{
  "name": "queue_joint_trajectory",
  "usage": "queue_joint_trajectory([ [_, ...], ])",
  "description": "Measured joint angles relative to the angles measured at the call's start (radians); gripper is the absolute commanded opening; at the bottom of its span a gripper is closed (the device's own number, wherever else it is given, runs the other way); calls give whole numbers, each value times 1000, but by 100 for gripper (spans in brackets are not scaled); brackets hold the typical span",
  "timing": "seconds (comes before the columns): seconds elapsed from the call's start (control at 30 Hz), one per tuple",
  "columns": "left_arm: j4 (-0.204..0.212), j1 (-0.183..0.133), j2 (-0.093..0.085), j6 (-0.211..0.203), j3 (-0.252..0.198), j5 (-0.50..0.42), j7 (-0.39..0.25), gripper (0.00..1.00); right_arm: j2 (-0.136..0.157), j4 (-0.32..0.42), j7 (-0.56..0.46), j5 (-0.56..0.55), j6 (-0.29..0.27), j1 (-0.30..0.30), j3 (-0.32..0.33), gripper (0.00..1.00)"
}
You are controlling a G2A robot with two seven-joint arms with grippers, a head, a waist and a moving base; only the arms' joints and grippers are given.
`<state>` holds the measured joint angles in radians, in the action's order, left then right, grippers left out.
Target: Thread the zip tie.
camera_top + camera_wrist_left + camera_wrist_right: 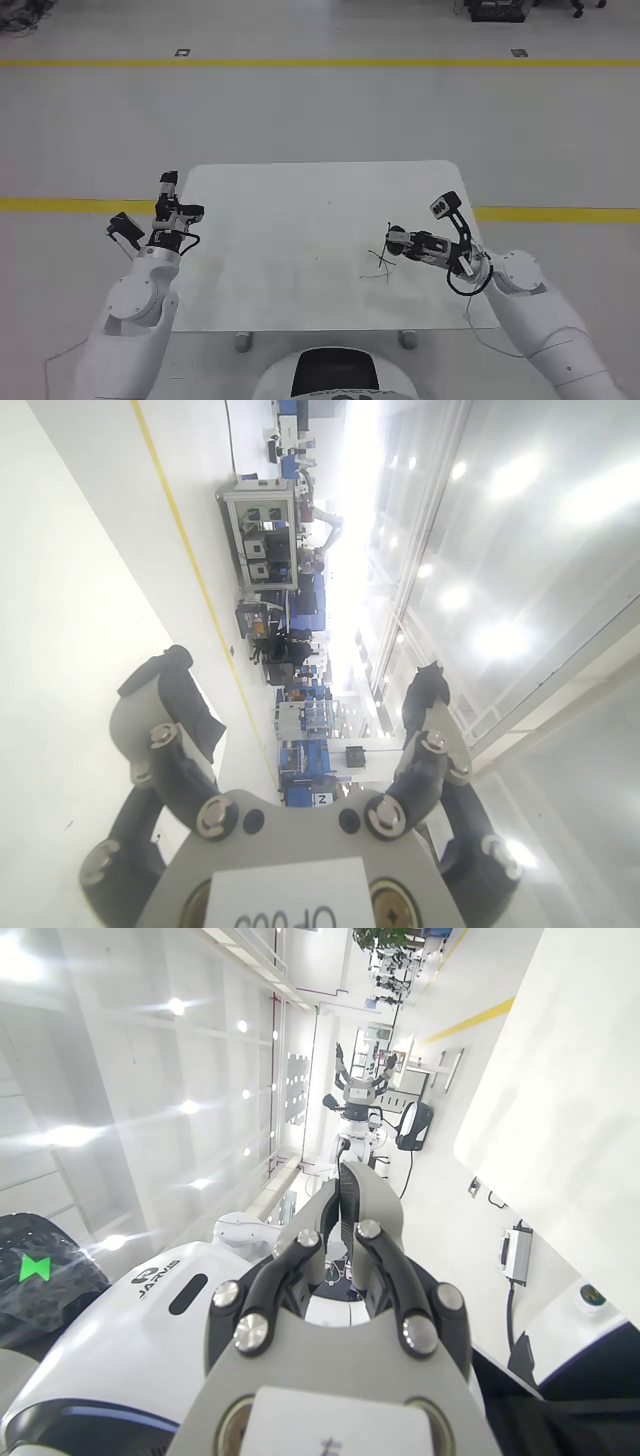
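Thin black zip tie (382, 262) strands run from my right gripper's tip down to the white table (290, 250), right of its middle. My right gripper (391, 240) hangs sideways well above the table, pointing left, its fingers (350, 1198) pressed together on the zip tie; the tie itself is too thin to make out between them in the right wrist view. My left gripper (166, 188) stands at the table's left edge, pointing away from me, wide open with nothing between its fingers (172, 680). The right wrist view shows the left gripper (366, 1059) far off, open.
The table's bare top (60, 600) stretches between the two arms. A yellow floor line (560, 214) runs behind the table. Under the table's near edge sit a grey box (515, 1250) and cables on the floor.
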<state>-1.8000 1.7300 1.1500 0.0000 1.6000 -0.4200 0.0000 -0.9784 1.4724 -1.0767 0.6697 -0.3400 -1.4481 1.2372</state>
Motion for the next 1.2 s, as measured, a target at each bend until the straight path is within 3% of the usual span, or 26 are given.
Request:
queue_joint_trajectory([
  [0.43,-10,-1,0,-4,-9,21,-8,100,-3,12,39,-8,0,-6,-3,0],
  [0.57,-66,22,0,-9,-72,144,-46,100,-12,24,90,-11,0,-16,1,0],
  [0.73,-114,29,7,13,-207,274,-98,100,-30,16,108,-4,0,-23,3,0],
  [1.07,-113,24,7,12,-220,289,-97,100,-31,15,112,-9,0,-23,4,0],
  [1.2,-113,0,11,29,-281,312,-145,100,-41,11,221,-54,0,-24,0,0],
])
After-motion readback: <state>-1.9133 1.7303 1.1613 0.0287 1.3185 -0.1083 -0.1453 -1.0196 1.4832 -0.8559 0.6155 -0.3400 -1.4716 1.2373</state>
